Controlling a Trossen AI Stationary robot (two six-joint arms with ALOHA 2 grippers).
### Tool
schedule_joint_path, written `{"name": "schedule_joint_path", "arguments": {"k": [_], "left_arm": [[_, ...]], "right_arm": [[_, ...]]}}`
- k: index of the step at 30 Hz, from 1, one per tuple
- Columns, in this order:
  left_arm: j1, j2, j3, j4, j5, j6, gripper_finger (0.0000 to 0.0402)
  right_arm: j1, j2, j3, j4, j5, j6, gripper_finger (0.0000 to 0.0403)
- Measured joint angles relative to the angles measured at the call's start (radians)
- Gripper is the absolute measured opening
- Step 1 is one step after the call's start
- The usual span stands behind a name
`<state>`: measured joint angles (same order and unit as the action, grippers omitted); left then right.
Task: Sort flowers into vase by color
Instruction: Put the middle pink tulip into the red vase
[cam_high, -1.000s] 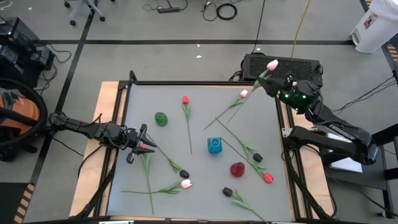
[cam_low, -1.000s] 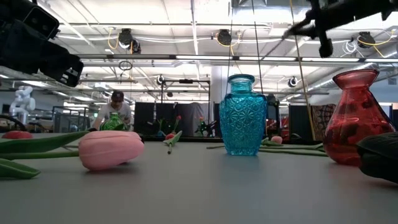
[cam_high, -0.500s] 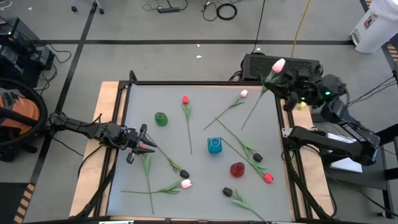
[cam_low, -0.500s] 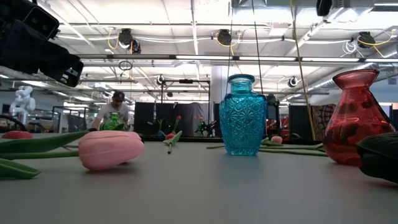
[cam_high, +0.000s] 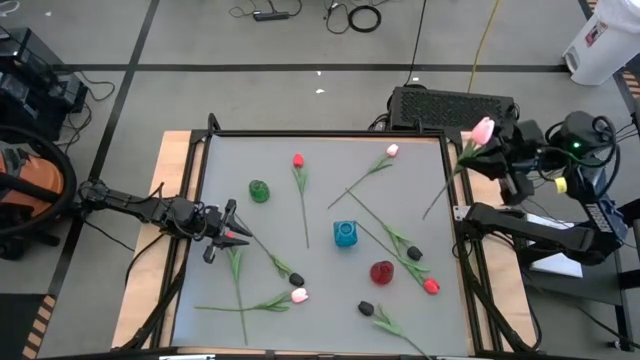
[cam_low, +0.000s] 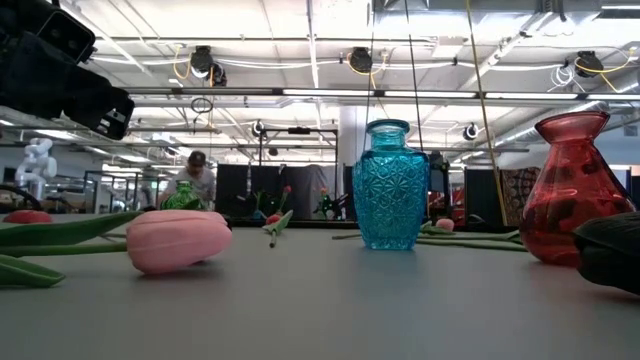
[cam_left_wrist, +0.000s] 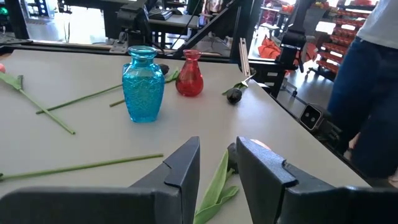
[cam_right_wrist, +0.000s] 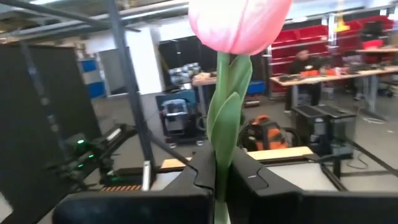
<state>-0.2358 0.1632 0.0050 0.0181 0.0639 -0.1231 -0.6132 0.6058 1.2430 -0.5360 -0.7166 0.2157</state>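
Note:
My right gripper (cam_high: 497, 160) is raised beyond the table's right edge, shut on a pink tulip (cam_high: 483, 130) whose head fills the right wrist view (cam_right_wrist: 239, 22). Several more flowers lie flat on the grey table (cam_high: 220, 170), among them a red one (cam_high: 298, 160), a pink one (cam_high: 298, 295) and a dark one (cam_high: 414, 254). A green vase (cam_high: 259, 190), a blue vase (cam_high: 345, 234) and a red vase (cam_high: 381, 271) stand upright. My left gripper (cam_high: 232, 236) rests open at the left edge, with a green leaf (cam_left_wrist: 217, 186) just past its fingertips. My right gripper pinches the pink tulip's stem and a leaf (cam_right_wrist: 222, 146) between its two fingers, a little below the head. The fingers come level from the table's right side and lie across the stem. The flower is lifted clear and tilted, and its stem end (cam_high: 427, 213) slants down over the table's right edge.
A black box (cam_high: 452, 105) sits behind the far right corner. The right arm's base (cam_high: 530, 225) stands beside the right edge. A person shows far off in the room (cam_low: 197, 172), and another stands near the table (cam_left_wrist: 367, 87).
My right gripper has risen and swung from the far right corner out past the table's right edge, rolling as it went. It stays shut on the pink tulip, whose stem has come up off the table and moved right with it.

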Motion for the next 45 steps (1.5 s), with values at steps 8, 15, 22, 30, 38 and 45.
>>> {"name": "schedule_joint_path", "arguments": {"k": [8, 15, 22, 30, 38, 45], "left_arm": [[0.0, 0.0, 0.0, 0.0, 0.0, 0.0, 0.0112], [0.0, 0.0, 0.0, 0.0, 0.0, 0.0, 0.0112], [0.0, 0.0, 0.0, 0.0, 0.0, 0.0, 0.0112], [0.0, 0.0, 0.0, 0.0, 0.0, 0.0, 0.0112], [0.0, 0.0, 0.0, 0.0, 0.0, 0.0, 0.0112], [0.0, 0.0, 0.0, 0.0, 0.0, 0.0, 0.0112]], "right_arm": [[0.0, 0.0, 0.001, -0.093, -0.015, -0.065, 0.0008], [0.0, 0.004, -0.019, -0.167, 0.034, -0.14, 0.0008], [0.004, 0.005, -0.136, -0.111, 0.008, -0.125, 0.0003], [0.069, 0.006, -0.207, -0.033, 0.005, -0.126, 0.0003], [0.173, 0.004, -0.208, -0.024, 0.012, -0.119, 0.0003], [0.333, -0.016, -0.208, -0.01, 0.008, -0.097, 0.0002]]}}
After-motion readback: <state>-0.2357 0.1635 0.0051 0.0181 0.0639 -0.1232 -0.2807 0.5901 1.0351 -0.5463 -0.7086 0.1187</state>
